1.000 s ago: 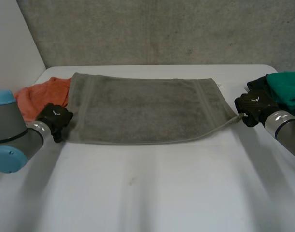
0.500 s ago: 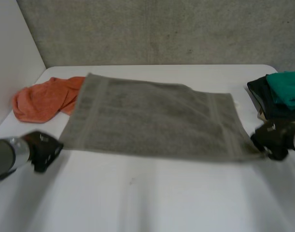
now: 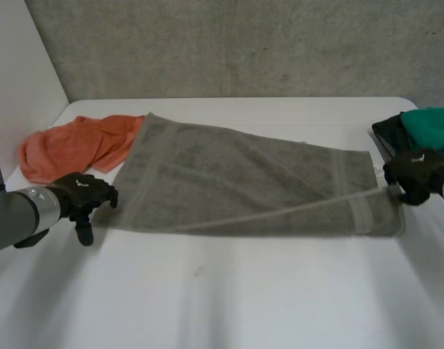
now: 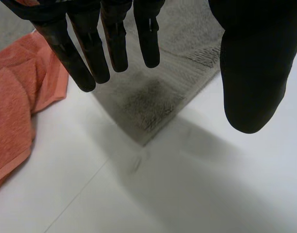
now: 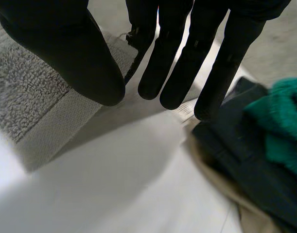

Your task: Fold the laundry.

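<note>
- The grey towel (image 3: 243, 182) lies spread across the white table (image 3: 243, 298), with a taut ridge running to its near right corner.
- The right hand (image 3: 414, 171) pinches that corner between thumb and straight fingers.
- The left hand (image 3: 80, 198) hovers over the near left corner, fingers wide and straight — holding nothing.
- An orange cloth (image 3: 73, 145) lies beside the towel's left end — a green cloth (image 3: 432, 127) by the right hand.

You see a matte-black left hand (image 3: 80, 195) and right hand (image 3: 418, 171), each white-marked on its back, on silver-grey wrists.

table (image 3: 229, 305) front free | towel (image 3: 243, 182) centre | orange cloth (image 3: 69, 149) left | green pile (image 3: 429, 131) right
</note>
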You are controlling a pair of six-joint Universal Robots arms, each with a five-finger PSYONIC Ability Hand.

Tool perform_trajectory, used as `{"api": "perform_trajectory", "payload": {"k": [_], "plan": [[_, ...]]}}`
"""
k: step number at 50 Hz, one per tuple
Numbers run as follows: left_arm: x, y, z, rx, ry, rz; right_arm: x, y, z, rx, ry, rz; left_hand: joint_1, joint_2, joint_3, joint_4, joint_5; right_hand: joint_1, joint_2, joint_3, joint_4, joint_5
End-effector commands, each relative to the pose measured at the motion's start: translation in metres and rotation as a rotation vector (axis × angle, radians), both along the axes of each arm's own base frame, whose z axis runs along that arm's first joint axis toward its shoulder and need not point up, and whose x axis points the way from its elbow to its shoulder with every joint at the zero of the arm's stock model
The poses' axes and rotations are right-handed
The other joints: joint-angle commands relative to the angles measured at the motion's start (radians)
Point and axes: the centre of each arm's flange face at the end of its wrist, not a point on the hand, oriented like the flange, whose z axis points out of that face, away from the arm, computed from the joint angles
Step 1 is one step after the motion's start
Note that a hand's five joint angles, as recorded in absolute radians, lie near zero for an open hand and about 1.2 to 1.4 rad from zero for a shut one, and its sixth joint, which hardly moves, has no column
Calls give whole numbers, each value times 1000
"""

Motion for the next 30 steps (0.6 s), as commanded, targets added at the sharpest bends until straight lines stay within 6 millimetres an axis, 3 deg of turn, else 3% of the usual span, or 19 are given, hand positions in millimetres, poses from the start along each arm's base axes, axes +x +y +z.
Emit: {"api": "perform_trajectory", "payload": {"k": [1, 13, 30], "plan": [[-8, -5, -8, -6, 29, 11, -5, -21, -2, -64, -98, -89, 17, 25, 21, 33, 31, 270, 220, 209, 201, 205], [-23, -31, -25, -109, 7, 11, -6, -25, -11, -62, -103, -121, 108, 116, 112, 124, 122, 270, 220, 209, 201, 205], [-55, -29, -48, -148, -23, -34, -6, -24, -12, -59, -102, -115, 208, 216, 212, 224, 222, 270, 220, 209, 201, 205]]}}
